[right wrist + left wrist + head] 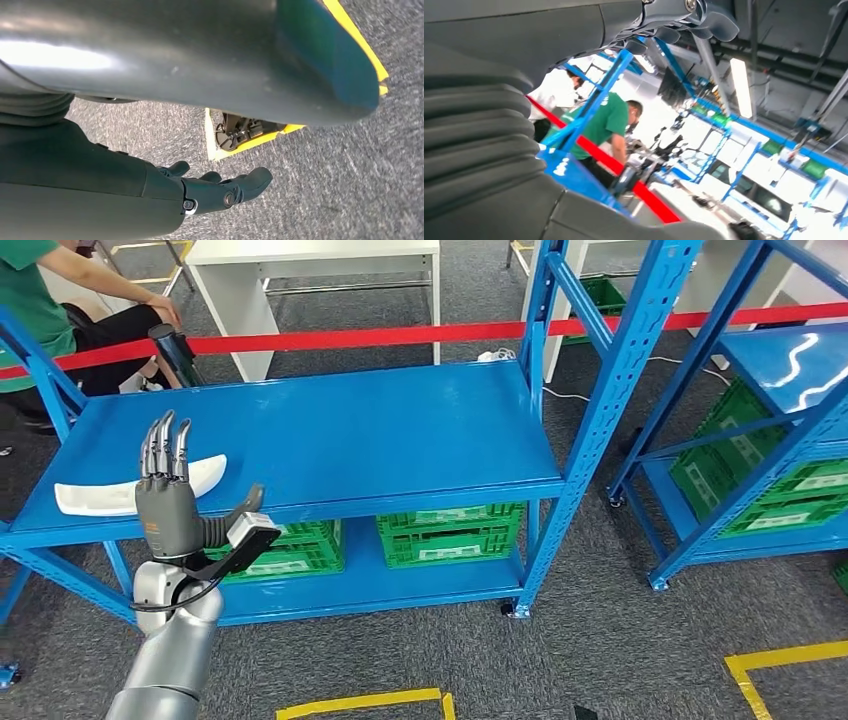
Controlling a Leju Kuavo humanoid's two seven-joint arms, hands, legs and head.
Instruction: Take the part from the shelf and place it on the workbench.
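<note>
left hand (165, 490) raised upright, fingers straight, empty, before the white part (135, 492); right hand (220, 187) hangs loosely curled, empty.

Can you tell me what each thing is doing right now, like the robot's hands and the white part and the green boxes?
Left robot hand: raised before the shelf, fingers straight, holding nothing.
Right robot hand: hanging over the floor, fingers loosely curled, holding nothing.
White part: lying flat on the blue shelf, not grasped.
Green crates: standing stacked on the lower shelf.
</note>
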